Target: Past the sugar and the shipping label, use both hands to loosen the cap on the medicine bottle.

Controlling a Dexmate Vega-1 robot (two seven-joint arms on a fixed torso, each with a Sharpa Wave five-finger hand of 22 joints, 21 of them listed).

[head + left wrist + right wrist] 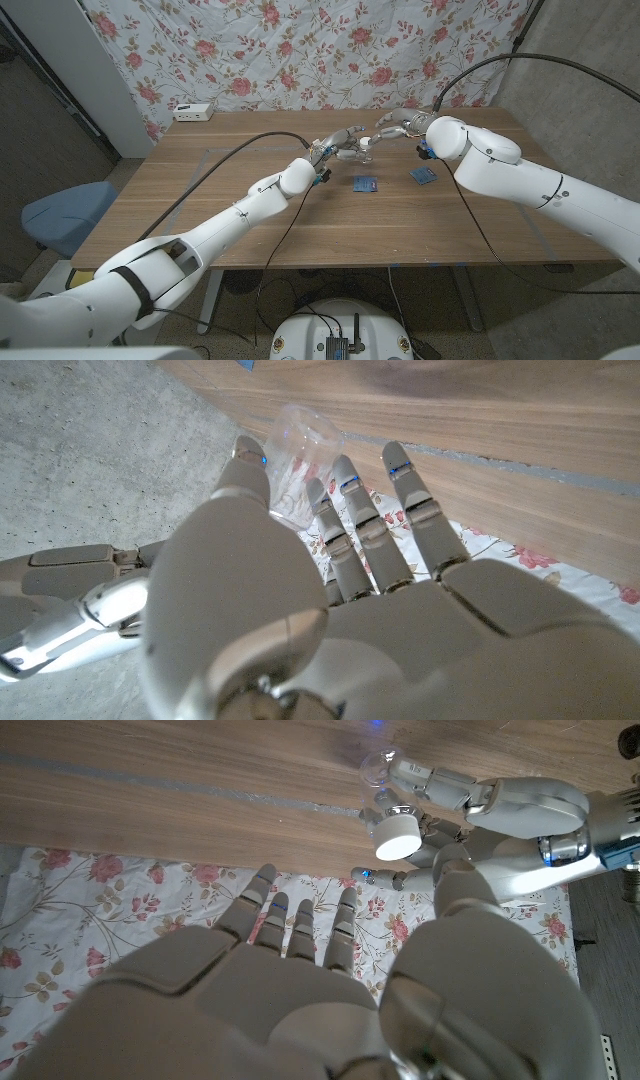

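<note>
Both arms reach far across the bench (200,200). My left hand (338,146) grips the medicine bottle (364,150), held clear of the bench past two blue packets (365,183). My right hand (398,128) hovers open beside the white cap (397,834). Risk: a misaligned approach knocks the bottle loose.

the left hand (330,600) is holding a clear medicine bottle (300,460) between thumb and fingers (355,525), over the wooden table (480,430), with the right hand (70,600) reaching alongside.

Left robot hand (330,610) hides most of the clear bottle (300,455).
</note>
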